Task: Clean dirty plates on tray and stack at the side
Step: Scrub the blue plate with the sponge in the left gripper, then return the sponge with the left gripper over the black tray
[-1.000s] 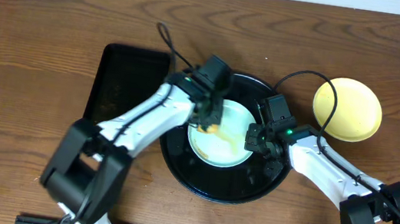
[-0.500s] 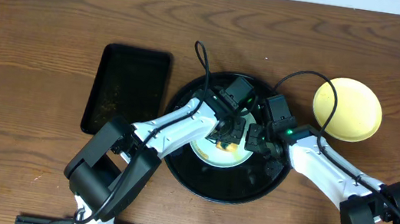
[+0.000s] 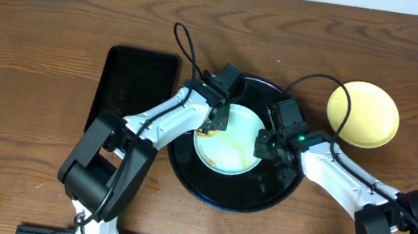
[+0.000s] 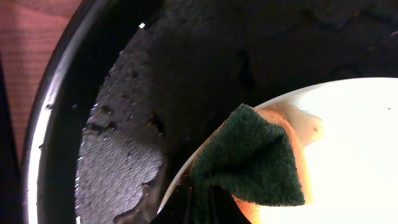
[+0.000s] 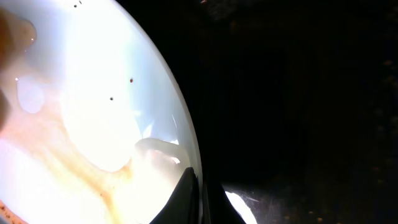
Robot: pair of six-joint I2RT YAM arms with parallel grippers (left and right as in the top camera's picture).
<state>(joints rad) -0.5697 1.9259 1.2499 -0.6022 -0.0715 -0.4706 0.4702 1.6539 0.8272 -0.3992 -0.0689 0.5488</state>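
A pale blue plate (image 3: 230,142) with faint brown smears lies in the round black tray (image 3: 186,167). My left gripper (image 3: 215,122) is shut on a green and orange sponge (image 4: 258,158) pressed on the plate's left rim (image 4: 348,118). My right gripper (image 3: 263,143) is shut on the plate's right rim (image 5: 186,152); the plate's wet smeared inside (image 5: 81,112) fills the left half of that view. A pale yellow plate (image 3: 362,114) lies on the table at the right, outside the tray. The wet tray floor (image 4: 124,137) shows in the left wrist view. A third plate is not visible.
A smaller rectangular black tray (image 3: 131,91) lies on the wooden table left of the round tray. Arm cables loop above the round tray's far rim.
My left gripper swept the sponge from the plate's left to its middle right and back to the left rim. The orange-brown smear has thinned. The right gripper kept its hold.
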